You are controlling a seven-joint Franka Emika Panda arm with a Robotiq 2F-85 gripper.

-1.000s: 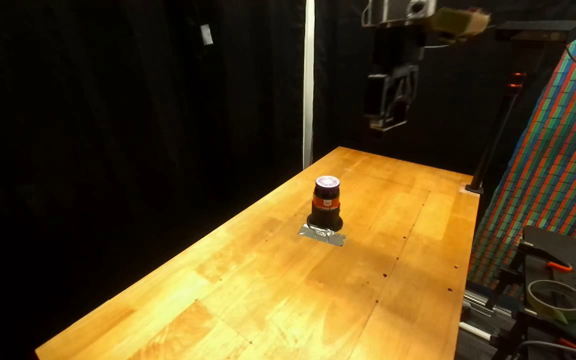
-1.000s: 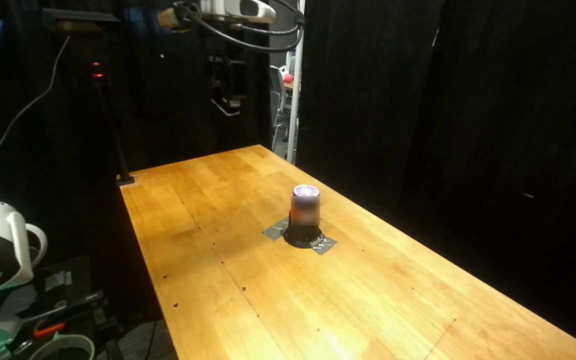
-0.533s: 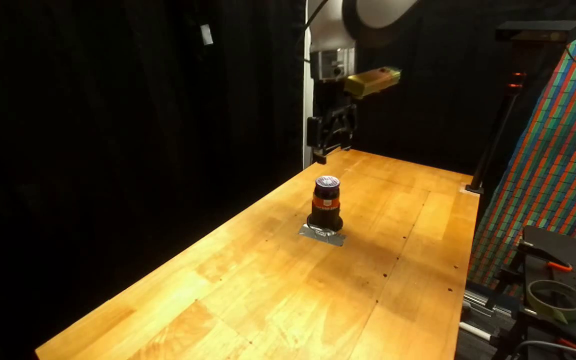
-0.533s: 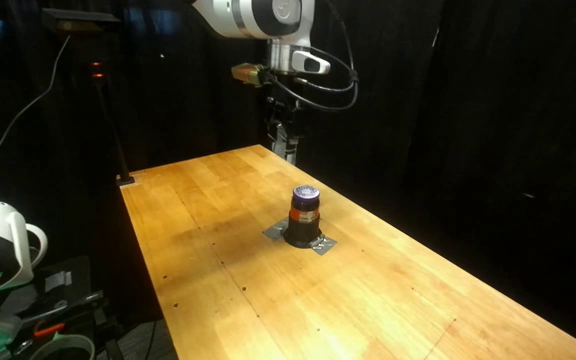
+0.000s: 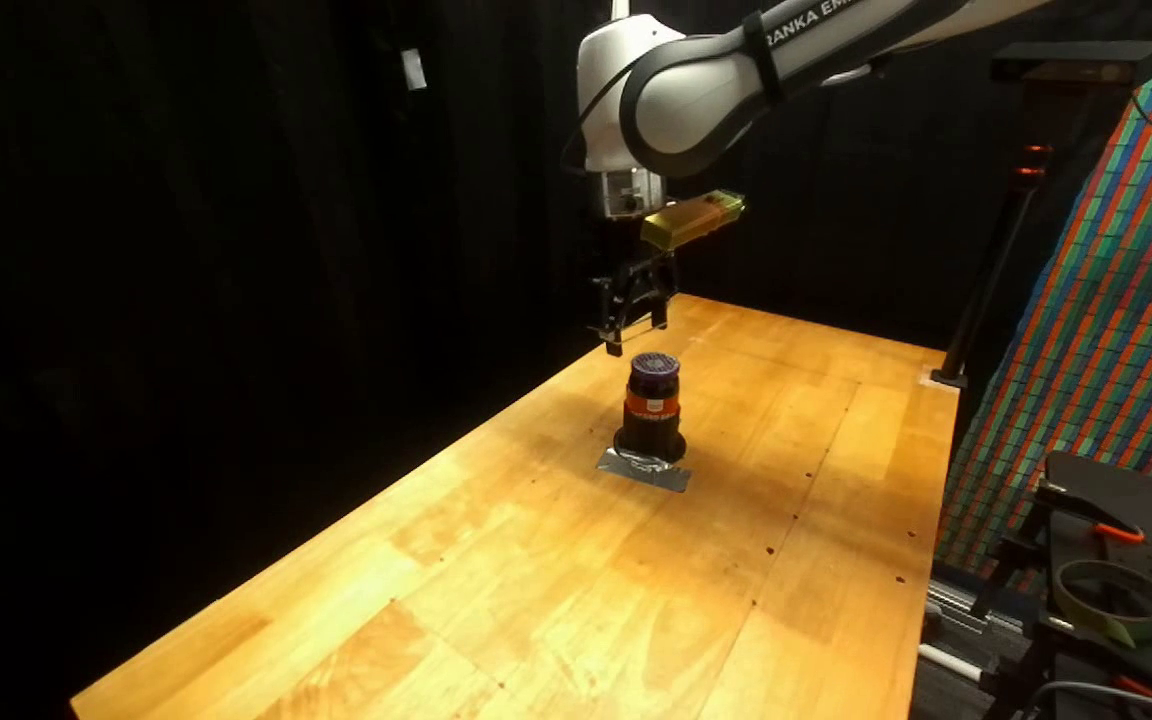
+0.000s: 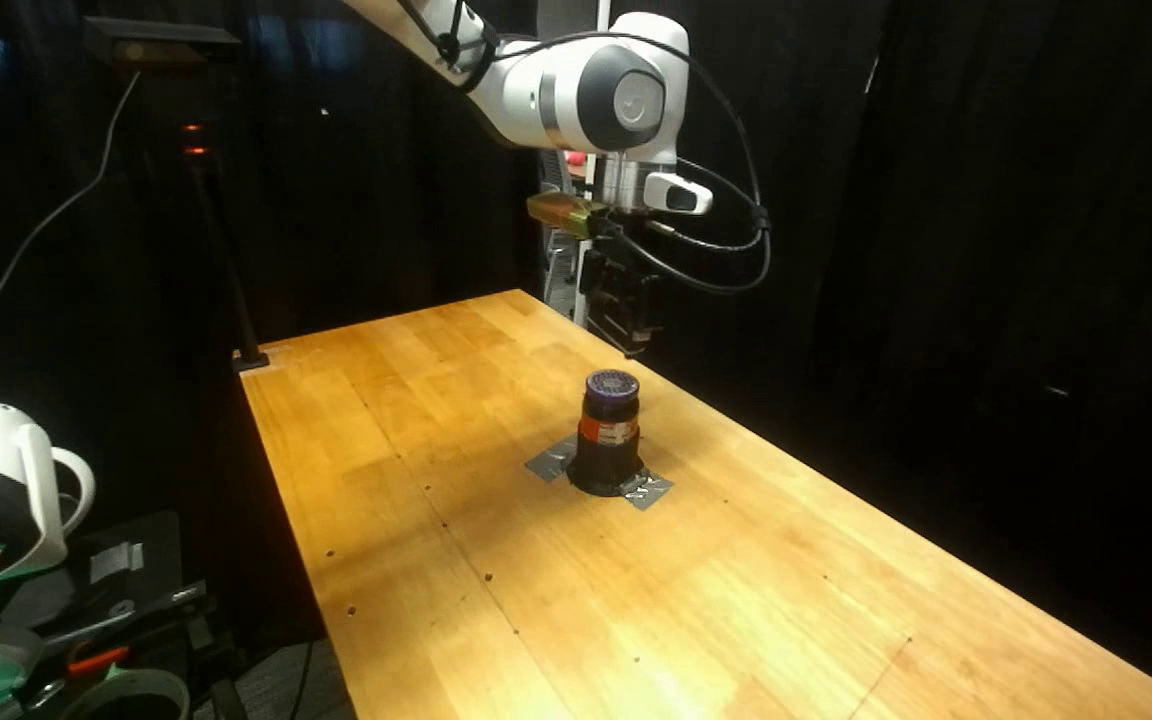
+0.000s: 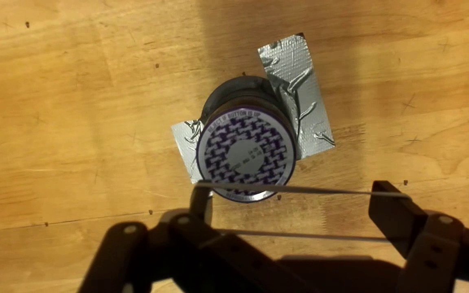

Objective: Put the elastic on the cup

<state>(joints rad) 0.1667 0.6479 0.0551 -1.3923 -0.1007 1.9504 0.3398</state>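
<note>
The cup (image 5: 653,405) is a dark upright cylinder with an orange band and a patterned purple-white lid; it also shows in an exterior view (image 6: 608,432). Silver tape (image 7: 299,89) holds its black base to the wooden table. In the wrist view the cup's lid (image 7: 246,156) lies above and left of the jaws' middle. My gripper (image 7: 291,189) is open. The elastic (image 7: 324,190) is a thin pale band stretched around both spread fingers. In an exterior view my gripper (image 5: 636,336) is above the table, higher than the cup and behind it. It is dark in an exterior view (image 6: 636,342).
The wooden table (image 5: 536,560) has small holes. A black stand (image 5: 986,270) rises at its far corner. A side surface holds a tape roll (image 5: 1114,600). A cable loop (image 6: 756,240) hangs beside the wrist. A yellow-covered block (image 5: 693,220) sticks out from the wrist.
My arm has come down and across toward the cup, moving left in an exterior view and right in an exterior view. The gripper stays open with the elastic on it. The cup has not moved.
</note>
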